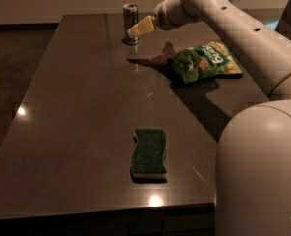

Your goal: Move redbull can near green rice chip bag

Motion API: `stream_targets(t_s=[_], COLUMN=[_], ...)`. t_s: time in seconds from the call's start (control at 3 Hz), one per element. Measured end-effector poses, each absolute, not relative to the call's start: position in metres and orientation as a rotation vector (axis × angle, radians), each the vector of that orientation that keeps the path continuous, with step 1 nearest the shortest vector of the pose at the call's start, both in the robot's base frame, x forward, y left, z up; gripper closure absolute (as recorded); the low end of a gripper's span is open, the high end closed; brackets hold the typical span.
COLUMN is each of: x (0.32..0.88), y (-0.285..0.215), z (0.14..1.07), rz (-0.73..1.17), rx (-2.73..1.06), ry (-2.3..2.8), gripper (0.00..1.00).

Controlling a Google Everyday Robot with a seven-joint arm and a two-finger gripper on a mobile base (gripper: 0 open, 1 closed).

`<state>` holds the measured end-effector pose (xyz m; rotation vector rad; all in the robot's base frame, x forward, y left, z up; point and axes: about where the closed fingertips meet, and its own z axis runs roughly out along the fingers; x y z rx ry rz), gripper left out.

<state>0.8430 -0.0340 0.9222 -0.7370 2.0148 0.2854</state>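
The redbull can stands upright near the far edge of the dark table. The green rice chip bag lies flat to its right, a little nearer to me. My gripper, with pale yellow fingers, reaches in from the right and its tips overlap the can's right side. The white arm stretches from the lower right across the bag's far side.
A dark-green-topped yellow sponge lies near the table's front edge. The robot's white body fills the lower right. A dark floor lies to the left of the table.
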Motion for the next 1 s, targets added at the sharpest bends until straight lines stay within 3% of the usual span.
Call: stream_targets(t_s=[1.0], x=[0.878], y=[0.011], z=[0.916], rz=[0.365], rx=[-0.619], ry=[1.847], gripper=[0.00])
